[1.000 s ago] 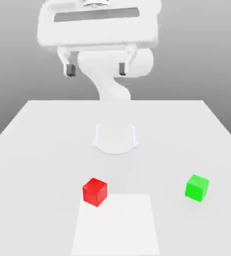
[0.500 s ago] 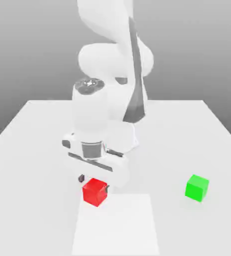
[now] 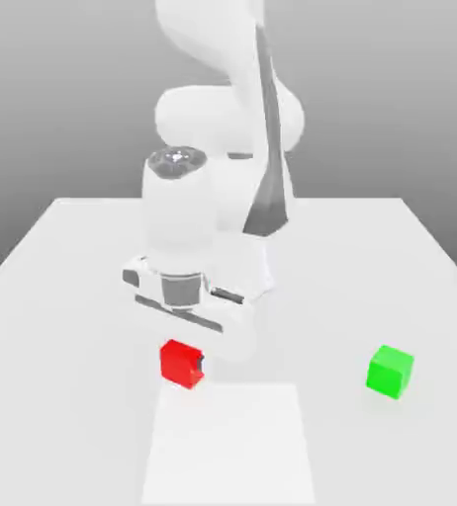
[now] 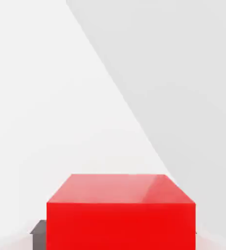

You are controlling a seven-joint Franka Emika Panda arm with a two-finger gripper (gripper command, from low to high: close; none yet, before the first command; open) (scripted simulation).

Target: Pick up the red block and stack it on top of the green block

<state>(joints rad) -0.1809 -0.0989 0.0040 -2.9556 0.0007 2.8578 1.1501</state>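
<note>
Red block (image 3: 179, 363) sits clamped within the pincer (image 3: 183, 366) — tabletop level.

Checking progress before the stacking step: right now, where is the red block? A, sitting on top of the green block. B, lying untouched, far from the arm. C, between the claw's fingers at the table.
C: the claw is closed around the red block; the green block stands apart.

White table (image 3: 64, 257) with a paler square patch (image 3: 228, 445); plain grey backdrop (image 3: 401, 89); even light
</note>
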